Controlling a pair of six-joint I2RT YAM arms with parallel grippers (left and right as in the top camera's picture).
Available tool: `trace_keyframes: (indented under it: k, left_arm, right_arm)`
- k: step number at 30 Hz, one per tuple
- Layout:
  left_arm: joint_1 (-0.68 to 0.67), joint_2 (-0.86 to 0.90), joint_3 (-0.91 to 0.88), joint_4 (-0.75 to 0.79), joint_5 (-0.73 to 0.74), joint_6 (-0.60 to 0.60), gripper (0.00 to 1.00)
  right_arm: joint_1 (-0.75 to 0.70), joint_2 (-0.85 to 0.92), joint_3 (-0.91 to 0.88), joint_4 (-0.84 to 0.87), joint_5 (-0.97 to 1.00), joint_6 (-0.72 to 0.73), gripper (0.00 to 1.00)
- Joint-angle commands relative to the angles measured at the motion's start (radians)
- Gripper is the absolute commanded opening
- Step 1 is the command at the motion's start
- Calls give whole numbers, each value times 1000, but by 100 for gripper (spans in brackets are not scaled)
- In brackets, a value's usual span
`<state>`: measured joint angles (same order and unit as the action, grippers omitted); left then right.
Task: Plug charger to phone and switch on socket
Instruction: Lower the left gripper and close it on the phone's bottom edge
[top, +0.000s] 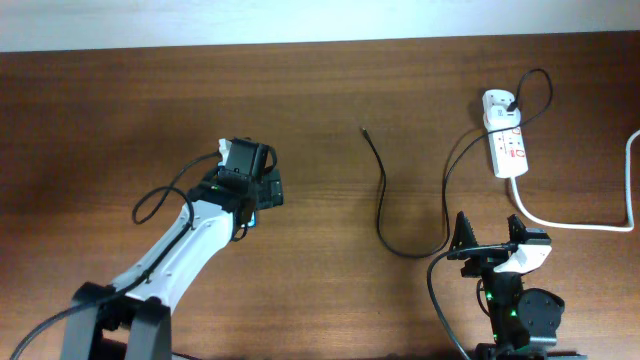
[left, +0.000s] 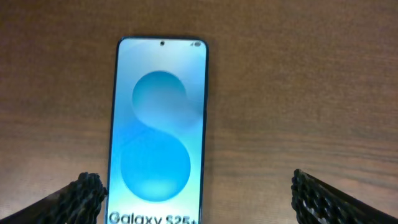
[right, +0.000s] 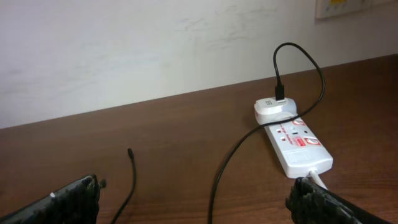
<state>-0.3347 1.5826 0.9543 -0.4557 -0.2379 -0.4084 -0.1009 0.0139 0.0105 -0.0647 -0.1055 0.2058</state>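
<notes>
Left gripper (left: 199, 200) hung wide over phone (left: 158, 130), flat on worktop (left: 298, 93), holding nothing. Right gripper (right: 199, 202) wide too, empty; charger (right: 217, 177) ahead, socket (right: 298, 146) beyond. I judged: pinch cable near free tip, brace phone.

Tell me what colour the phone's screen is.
Light blue with two darker circles, on the slim rectangular phone; left wrist view.
</notes>
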Motion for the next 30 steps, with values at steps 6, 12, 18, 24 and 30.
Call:
trace_keyframes:
  k: [6, 12, 18, 24, 30]
  left_arm:
    - [30, 115, 16, 53, -125, 119, 99]
    - [109, 154, 15, 77, -33, 133, 99]
    - [115, 175, 15, 107, 41, 209, 99]
    - [116, 182, 13, 127, 92, 227, 99]
    - [116, 261, 12, 137, 76, 227, 99]
  right_arm:
    - [10, -8, -5, -7, 6, -8, 98]
    - [10, -8, -5, -7, 6, -8, 98]
    - [10, -8, -5, -7, 6, -8, 98]
    - [10, -8, -5, -7, 6, -8, 98]
    - [10, -8, -5, -7, 6, -8, 98]
